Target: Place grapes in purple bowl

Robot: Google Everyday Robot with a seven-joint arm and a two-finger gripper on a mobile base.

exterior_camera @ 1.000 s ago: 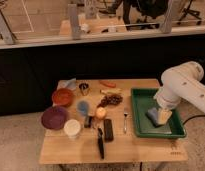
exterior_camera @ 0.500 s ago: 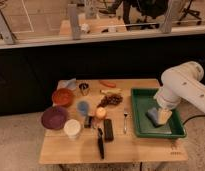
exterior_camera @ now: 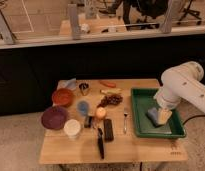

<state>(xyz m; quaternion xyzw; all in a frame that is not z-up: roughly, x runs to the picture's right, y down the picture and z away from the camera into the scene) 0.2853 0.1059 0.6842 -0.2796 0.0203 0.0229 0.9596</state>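
At the left edge of the wooden table [exterior_camera: 141, 150] sits the purple bowl [exterior_camera: 54, 117], with nothing visible inside it. The orange-red bowl [exterior_camera: 62, 96] is just behind it and the white cup [exterior_camera: 72, 128] just to its right and nearer the camera. Next comes the small blue bowl [exterior_camera: 83, 107], with a little metal cup [exterior_camera: 84, 88] behind it, then the round orange fruit [exterior_camera: 100, 112]. A black-handled tool [exterior_camera: 100, 145] and a flat black bar [exterior_camera: 109, 129] lie toward the front edge. The grapes [exterior_camera: 111, 100] rest on the tabletop near the middle, just behind and to the right of the orange fruit, well apart from the purple bowl. A fork [exterior_camera: 125, 119] lies between the grapes and the green tray [exterior_camera: 141, 97]. Over that tray, at the far right, the white arm [exterior_camera: 183, 87] bends down. The gripper [exterior_camera: 163, 107] hangs well above the tray, over a blue-and-yellow block [exterior_camera: 158, 116] that may be a sponge. I cannot tell whether it is released or grasping anything. Compared with the last second, nothing has shifted: the arm, the grapes and the bowls all sit where they did. So the task appears not yet begun, and the gripper likely has to leave its place over the tray and travel left to the grapes first.
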